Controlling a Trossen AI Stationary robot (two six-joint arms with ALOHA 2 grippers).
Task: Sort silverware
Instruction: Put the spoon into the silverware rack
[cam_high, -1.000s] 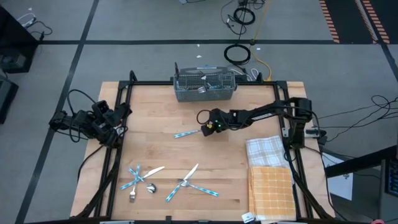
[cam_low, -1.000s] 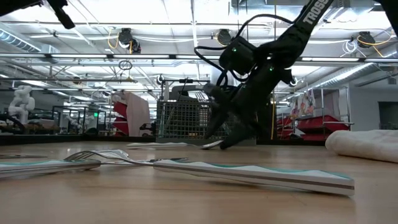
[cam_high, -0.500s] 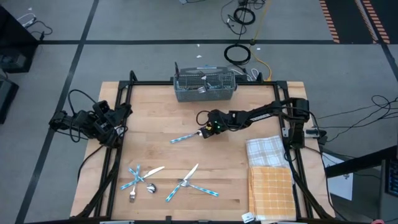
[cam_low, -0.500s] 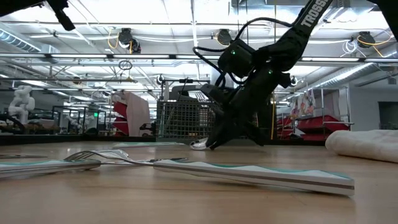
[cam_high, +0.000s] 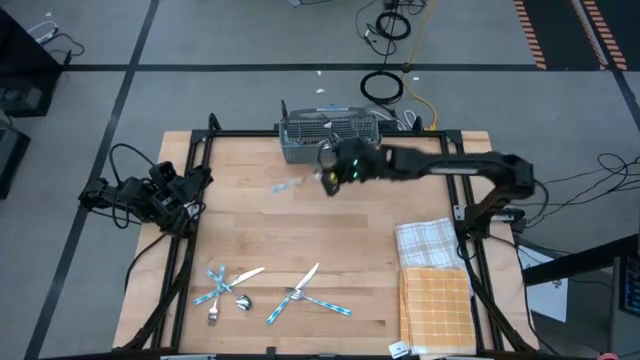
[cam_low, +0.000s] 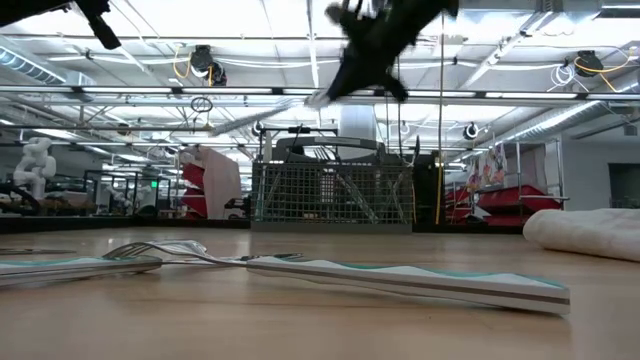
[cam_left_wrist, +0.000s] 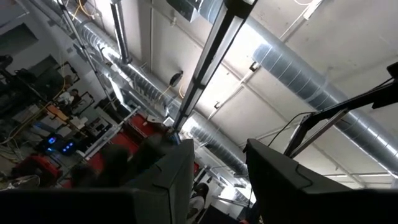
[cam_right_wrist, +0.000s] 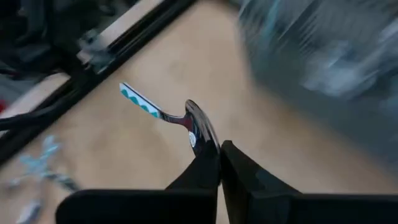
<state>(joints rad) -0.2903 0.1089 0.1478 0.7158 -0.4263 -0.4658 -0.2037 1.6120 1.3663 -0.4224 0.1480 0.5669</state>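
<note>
A spoon with a shiny bowl and a teal-patterned handle hangs high over the table in my right gripper, which is shut on it. From above, that gripper is just in front of the grey wire-mesh caddy, and the spoon shows as a blur to its left. The low view has the gripper near the ceiling lights. More silverware lies flat near the table's front left. My left gripper waits open at the table's left edge, pointing up. My right gripper pinches the spoon's bowl between its two fingertips. The fingers slant down from the table's right side. The handle sticks out past the fingers toward the table's left. The whole spoon is lifted clear of the table.
A second cluster of forks and knives lies front centre. A white checked towel and an orange checked one lie at the right edge. The caddy stands at the far edge. Bare wood lies in the middle.
My right gripper has shut on the spoon's bowl at table level. It then rose steeply, drifting toward the far edge and the caddy and rolling about its axis. The spoon first slid a little on the wood and now hangs clear of the table.
</note>
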